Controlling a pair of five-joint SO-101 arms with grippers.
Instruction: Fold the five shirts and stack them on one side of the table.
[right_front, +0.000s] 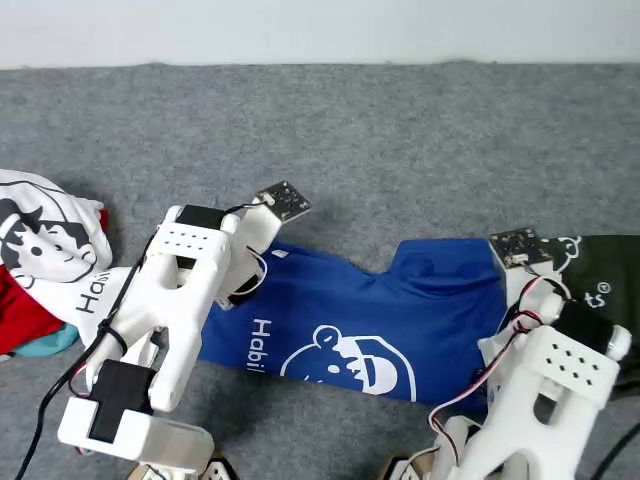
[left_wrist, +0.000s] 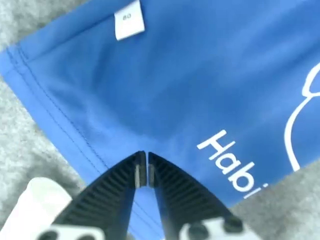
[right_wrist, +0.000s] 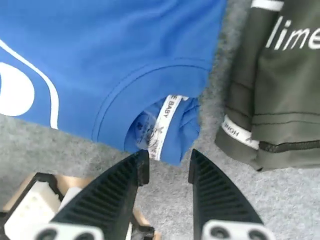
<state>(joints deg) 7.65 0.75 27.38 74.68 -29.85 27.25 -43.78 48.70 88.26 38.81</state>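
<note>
Blue shirt (right_front: 400, 320) lies folded in half lengthwise mid-table, left gripper (left_wrist: 142, 170) shut and empty just above its hem, right gripper (right_wrist: 167, 162) released at its collar, with a dark green shirt (right_front: 600, 275) beside it and a crumpled white-and-red heap (right_front: 45, 250) apart, so nearly all folding seems left.

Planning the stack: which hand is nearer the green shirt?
Right. The right hand is at the collar of the blue shirt, beside the green shirt; the left hand is at the opposite blue hem.

Smooth blue cloth shirt (left_wrist: 175, 75), rough grey table covering (right_front: 400, 140), ribbed matt black plastic left claw (left_wrist: 143, 167)
</note>
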